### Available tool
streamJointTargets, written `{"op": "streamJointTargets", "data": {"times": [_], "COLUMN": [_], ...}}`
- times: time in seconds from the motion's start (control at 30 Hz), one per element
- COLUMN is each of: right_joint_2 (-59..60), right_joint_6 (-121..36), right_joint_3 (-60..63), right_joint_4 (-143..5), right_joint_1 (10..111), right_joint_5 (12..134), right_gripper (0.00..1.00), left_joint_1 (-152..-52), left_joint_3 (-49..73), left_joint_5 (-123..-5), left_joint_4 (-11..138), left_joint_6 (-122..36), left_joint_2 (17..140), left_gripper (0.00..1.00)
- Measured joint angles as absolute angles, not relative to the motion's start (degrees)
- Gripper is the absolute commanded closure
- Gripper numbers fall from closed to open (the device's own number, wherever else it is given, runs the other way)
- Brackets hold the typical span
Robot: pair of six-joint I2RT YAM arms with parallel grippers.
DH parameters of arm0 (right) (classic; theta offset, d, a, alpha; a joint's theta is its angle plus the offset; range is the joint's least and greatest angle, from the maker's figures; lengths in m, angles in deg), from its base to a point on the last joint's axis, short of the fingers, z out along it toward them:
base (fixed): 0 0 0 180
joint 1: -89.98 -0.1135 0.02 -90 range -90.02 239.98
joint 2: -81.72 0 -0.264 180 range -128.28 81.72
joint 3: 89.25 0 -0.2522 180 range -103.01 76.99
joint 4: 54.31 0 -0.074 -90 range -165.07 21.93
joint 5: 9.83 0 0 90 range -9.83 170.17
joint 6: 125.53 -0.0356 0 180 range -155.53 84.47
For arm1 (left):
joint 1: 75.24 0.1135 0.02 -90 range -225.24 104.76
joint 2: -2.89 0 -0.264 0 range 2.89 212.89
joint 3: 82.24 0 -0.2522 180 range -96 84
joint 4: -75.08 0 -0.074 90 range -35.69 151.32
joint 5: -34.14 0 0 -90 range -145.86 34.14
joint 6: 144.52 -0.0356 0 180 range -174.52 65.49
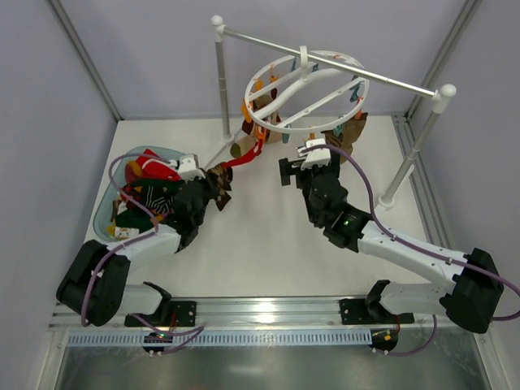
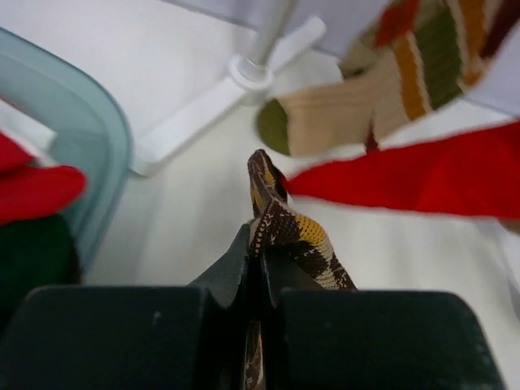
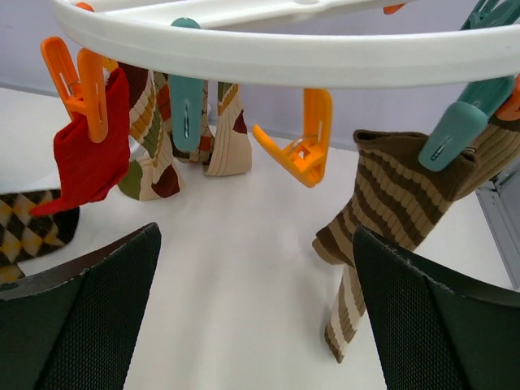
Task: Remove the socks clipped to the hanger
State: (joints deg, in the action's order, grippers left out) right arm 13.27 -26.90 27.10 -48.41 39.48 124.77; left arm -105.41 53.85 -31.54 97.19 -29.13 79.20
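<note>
Left gripper (image 2: 258, 272) pinched shut on brown-and-tan argyle sock (image 2: 288, 231), beside teal bin (image 2: 97, 138) | right gripper (image 3: 256, 276) wide open, empty, under hanger (image 3: 284, 49) carrying clipped socks (image 3: 89, 154) | step: likely binning the argyle; next: grasp brown striped sock (image 3: 390, 203), tug it off teal clip (image 3: 445, 138).

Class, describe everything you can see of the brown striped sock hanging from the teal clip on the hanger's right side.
The brown striped sock looks like ribbed knit, banded dark brown and tan. A teal clip on the white hanger pinches its bunched upper end. The rest hangs limp, narrowing downward over the table. It lies beyond the open right gripper, which does not grip it.
</note>
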Motion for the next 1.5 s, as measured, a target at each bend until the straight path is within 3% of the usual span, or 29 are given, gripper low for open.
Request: {"op": "streamJointTargets", "data": {"times": [0.2,0.47,1.07,1.13,1.17,1.2,1.23,1.27,1.5], "right_joint_2": [17.8,18.3,17.3,17.3,17.3,17.3,17.3,17.3,17.4], "right_joint_6": [-27.4,-28.0,-28.1,-28.1,-28.1,-28.1,-28.1,-28.1,-28.1], "right_joint_3": [30.0,30.2,30.2,30.2,30.2,30.2,30.2,30.2,30.2], "right_joint_4": [-48.5,-48.5,-48.9,-48.9,-48.9,-48.9,-48.9,-48.9,-49.0], "right_joint_1": [39.5,39.6,39.6,39.6,39.6,39.6,39.6,39.6,39.6], "right_joint_5": [123.4,122.1,121.3,121.3,121.3,121.3,121.3,121.3,121.4], "right_gripper": [0.0,0.0,0.0,0.0,0.0,0.0,0.0,0.0,0.0], "left_joint_1": [-93.3,-87.7,-78.8,-78.8,-78.8,-78.8,-78.8,-78.8,-78.9], "left_joint_3": [53.9,55.1,60.6,60.6,60.6,60.6,60.6,60.6,60.6], "left_joint_5": [-31.4,-29.7,-28.5,-28.5,-28.5,-28.5,-28.4,-28.4,-28.1], "left_joint_4": [93.7,93.7,100.8,101.0,101.0,100.9,100.9,100.8,100.3], "left_joint_6": [-24.8,-23.2,-16.3,-15.9,-16.1,-16.3,-16.0,-15.7,-15.5], "left_joint_2": [73.1,64.9,77.3,77.3,77.2,77.1,77.0,76.8,75.1], "left_gripper": [1.0,1.0,0.99,0.81,0.37,0.18,0.08,0.01,0.0]}}
